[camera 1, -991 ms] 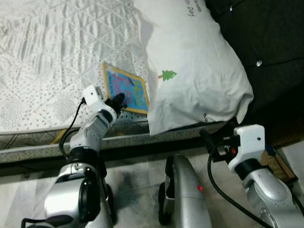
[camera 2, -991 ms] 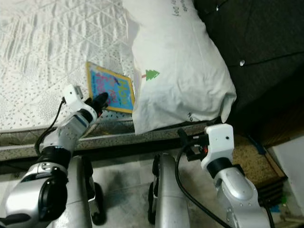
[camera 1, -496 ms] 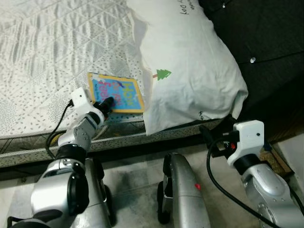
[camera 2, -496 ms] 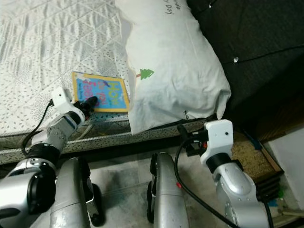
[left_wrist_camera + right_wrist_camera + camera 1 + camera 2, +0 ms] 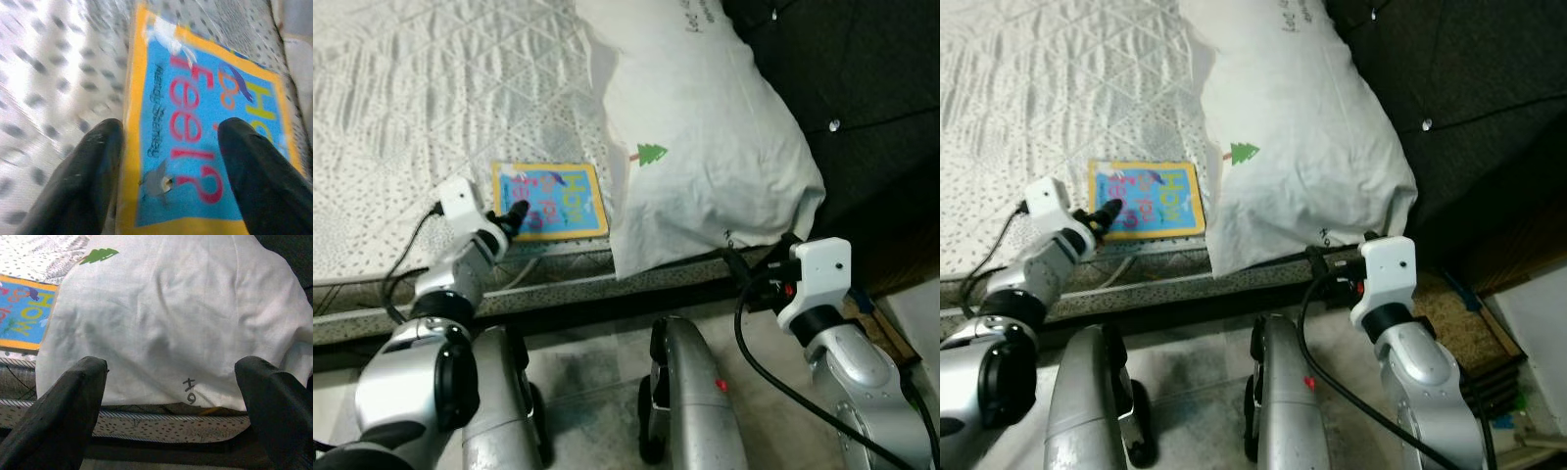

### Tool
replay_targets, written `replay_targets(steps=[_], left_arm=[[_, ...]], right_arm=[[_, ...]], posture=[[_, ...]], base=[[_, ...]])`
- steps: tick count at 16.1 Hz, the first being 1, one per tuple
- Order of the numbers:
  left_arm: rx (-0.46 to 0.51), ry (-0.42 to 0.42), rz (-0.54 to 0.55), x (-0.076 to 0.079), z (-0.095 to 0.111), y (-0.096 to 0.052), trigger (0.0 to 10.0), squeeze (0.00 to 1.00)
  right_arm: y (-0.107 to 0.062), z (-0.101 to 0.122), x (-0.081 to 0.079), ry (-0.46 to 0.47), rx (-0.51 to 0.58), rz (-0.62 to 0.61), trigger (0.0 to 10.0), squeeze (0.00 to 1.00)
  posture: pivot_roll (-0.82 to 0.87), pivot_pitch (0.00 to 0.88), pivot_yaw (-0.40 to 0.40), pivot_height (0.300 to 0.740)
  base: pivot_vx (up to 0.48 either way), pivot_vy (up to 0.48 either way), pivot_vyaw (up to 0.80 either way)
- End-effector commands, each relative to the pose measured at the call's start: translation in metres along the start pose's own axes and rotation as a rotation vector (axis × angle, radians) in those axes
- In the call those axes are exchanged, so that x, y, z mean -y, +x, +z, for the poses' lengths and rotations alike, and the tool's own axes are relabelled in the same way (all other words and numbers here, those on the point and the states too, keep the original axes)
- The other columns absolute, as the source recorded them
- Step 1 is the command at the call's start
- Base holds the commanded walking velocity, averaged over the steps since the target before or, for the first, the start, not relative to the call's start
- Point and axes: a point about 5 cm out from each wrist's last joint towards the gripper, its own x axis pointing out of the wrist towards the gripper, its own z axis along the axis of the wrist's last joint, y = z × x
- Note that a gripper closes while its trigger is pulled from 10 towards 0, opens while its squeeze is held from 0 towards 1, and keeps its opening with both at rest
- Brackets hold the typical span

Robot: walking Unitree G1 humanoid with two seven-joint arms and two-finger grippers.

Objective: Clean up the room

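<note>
Your target, the picture book (image 5: 548, 201), lies flat on the bed (image 5: 431, 108) near its lower edge, left of centre in the left eye view. Blue cover, yellow border, red lettering; title partly readable in the left wrist view.

Your left gripper (image 5: 514, 215) sits at the book's lower left corner, fingers (image 5: 83, 181) spread apart, one on the quilted cover beside the yellow edge, the other over the blue cover. Nothing grasped.

The white pillow (image 5: 705, 137), with a small green tree print, lies just right of the book, overhanging the bed edge.

Your right gripper (image 5: 744, 274) hovers below the pillow's lower edge, fingers (image 5: 68, 406) wide apart, empty.
</note>
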Motion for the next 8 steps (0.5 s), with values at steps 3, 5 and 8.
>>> replay_targets(steps=[3, 5, 8], left_arm=[[-0.05, 0.101, 0.072, -0.008, -0.002, 0.0, 10.0, 1.0], [-0.031, 0.117, 0.105, -0.013, 0.001, -0.001, 10.0, 1.0], [0.024, 0.143, 0.137, -0.019, 0.011, -0.003, 10.0, 1.0]], right_arm=[[0.005, -0.004, 0.001, 0.005, 0.005, -0.014, 10.0, 0.0], [0.01, -0.005, -0.002, 0.015, 0.023, -0.018, 10.0, 0.0], [0.021, -0.005, -0.006, 0.034, 0.05, -0.017, 10.0, 0.0]], posture=[[-0.17, 0.158, -0.082, 0.56], [-0.15, 0.142, -0.067, 0.56], [-0.12, 0.118, -0.049, 0.56]], base=[[0.0, 0.0, 0.0], [0.0, 0.0, 0.0], [0.0, 0.0, 0.0]])
